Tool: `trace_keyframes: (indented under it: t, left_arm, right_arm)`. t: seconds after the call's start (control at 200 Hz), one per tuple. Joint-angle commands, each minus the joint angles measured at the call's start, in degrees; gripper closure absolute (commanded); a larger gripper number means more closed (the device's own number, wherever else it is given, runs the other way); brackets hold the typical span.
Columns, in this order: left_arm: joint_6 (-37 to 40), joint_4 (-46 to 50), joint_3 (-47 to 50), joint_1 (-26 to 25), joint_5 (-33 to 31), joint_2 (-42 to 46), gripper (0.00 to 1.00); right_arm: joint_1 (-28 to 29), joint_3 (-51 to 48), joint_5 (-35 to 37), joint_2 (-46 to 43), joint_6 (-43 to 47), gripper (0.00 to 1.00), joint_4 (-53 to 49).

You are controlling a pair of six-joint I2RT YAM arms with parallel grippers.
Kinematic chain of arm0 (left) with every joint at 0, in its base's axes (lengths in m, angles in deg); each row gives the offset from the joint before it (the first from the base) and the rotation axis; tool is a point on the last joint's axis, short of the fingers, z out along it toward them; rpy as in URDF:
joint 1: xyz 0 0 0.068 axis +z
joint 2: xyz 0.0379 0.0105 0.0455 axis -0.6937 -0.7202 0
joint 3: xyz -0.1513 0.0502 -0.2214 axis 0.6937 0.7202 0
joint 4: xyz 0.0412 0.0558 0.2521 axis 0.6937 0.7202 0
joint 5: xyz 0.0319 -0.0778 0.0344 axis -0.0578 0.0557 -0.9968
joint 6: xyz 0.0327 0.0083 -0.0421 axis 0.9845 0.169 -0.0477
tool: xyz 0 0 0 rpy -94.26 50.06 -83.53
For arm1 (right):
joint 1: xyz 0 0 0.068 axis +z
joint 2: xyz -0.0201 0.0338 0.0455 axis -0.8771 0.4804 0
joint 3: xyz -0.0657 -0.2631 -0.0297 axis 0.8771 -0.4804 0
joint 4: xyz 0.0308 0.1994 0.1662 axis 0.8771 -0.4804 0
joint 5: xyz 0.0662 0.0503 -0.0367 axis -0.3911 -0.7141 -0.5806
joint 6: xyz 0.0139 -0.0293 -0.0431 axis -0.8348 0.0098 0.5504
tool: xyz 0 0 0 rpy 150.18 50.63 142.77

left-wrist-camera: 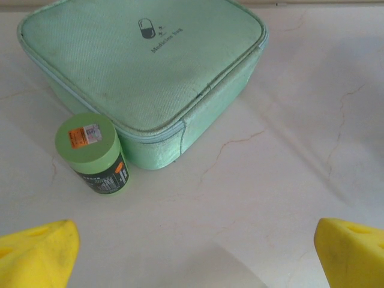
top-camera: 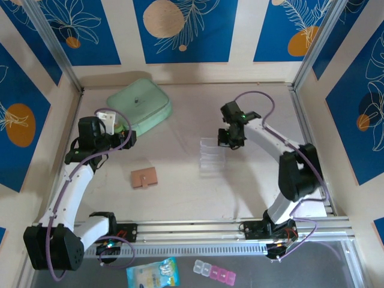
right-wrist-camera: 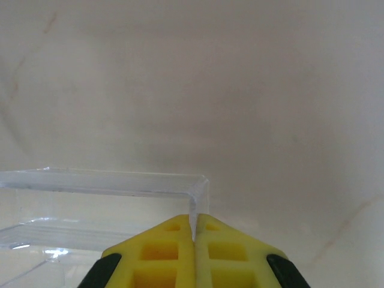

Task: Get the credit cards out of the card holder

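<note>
- Right now your left gripper [left-wrist-camera: 192, 252] is hanging with its jaws spread wide, the yellow fingertips [left-wrist-camera: 36, 255] sitting well apart at the two near corners of the left wrist view
- It is facing the mint-green zip case [left-wrist-camera: 144, 66] lying at the far left of the table [top-camera: 180, 198], and a small green-lidded bottle [left-wrist-camera: 93, 153] is standing upright just beside the near side of the case
- Your right gripper [right-wrist-camera: 193, 223] is clamping the thin wall of a clear plastic tray [top-camera: 211, 157], with its two yellow fingers [right-wrist-camera: 162, 243] pressing together on either side of that wall, close to a corner
- You are seeing the card holder [top-camera: 144, 177] lying flat and folded closed on the table between the two arms, nearer than the zip case, left of the clear plastic tray and well apart from both grippers
- Past the near rail, a blue-and-white packet [top-camera: 153, 275] and a pink pill box [top-camera: 215, 273] are lying side by side
</note>
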Motion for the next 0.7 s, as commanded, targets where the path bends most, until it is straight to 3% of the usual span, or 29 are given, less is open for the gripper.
trace_keyframes:
  t: [0.0,0.36,0.695]
  left_arm:
    - [-0.90,1.27,-1.50,-0.21,0.41,-0.11,0.00]
    - [-0.81,0.89,-1.14,-0.26,0.47,0.03,0.00]
    - [-0.80,0.92,-1.07,-0.26,0.29,-0.06,0.00]
  right_arm:
    - [1.97,8.36,2.96,5.65,-1.87,1.00,-4.81]
    - [3.37,26.96,2.89,21.00,-2.51,1.00,-10.56]
    - [3.28,31.01,2.32,25.43,-3.54,1.00,-11.19]
